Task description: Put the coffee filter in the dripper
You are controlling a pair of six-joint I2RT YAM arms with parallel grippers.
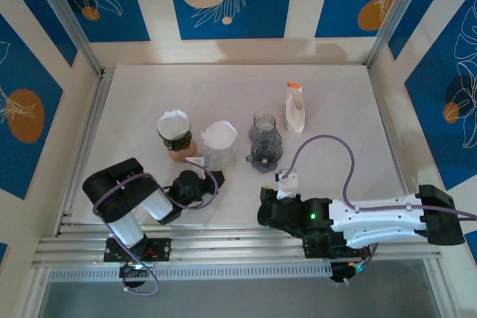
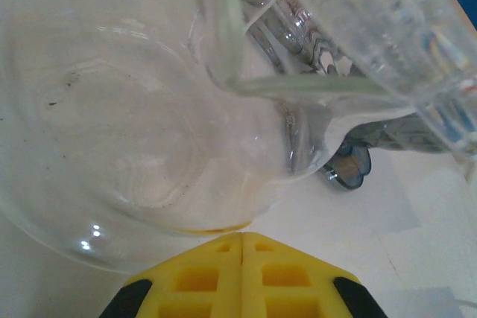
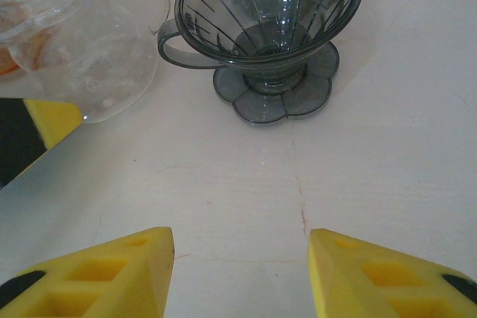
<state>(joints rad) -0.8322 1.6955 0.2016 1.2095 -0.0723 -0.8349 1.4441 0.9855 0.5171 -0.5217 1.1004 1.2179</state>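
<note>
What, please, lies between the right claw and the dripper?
Just bare table: in the right wrist view nothing stands between the open right claw and the grey dripper.

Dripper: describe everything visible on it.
The dripper looks like smoky grey, see-through plastic: a ribbed cone, a loop handle on one side and a petal-edged foot. It stands upright on the table and is empty inside. A glass jug stands close by its handle side. Nothing grips it.
</note>
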